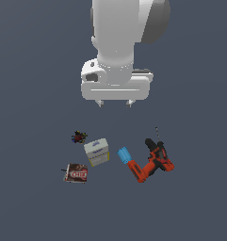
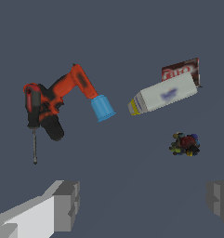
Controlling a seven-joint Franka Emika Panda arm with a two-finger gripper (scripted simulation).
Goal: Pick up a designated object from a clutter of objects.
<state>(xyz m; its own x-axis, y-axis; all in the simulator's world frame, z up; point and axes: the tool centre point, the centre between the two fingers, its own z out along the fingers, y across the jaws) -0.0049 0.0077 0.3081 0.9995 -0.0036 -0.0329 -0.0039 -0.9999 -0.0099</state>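
Observation:
The designated object, a tiny dark lump with red and multicoloured specks (image 1: 78,137), lies on the floor at the far left of the clutter; it also shows in the wrist view (image 2: 185,144). Beside it is the white-and-yellow box (image 1: 96,151) (image 2: 162,94). The flat dark-red box with white lettering (image 1: 76,173) (image 2: 181,71) lies nearer the camera. The blue cylinder (image 1: 124,155) (image 2: 102,108) touches the red-black power drill (image 1: 154,161) (image 2: 50,104). My gripper (image 1: 115,102) (image 2: 143,202) hangs open and empty well above the clutter, apart from everything.
All items rest on a plain dark grey floor (image 1: 35,207). The shaft of a screwdriver by the drill sticks out away from the other items.

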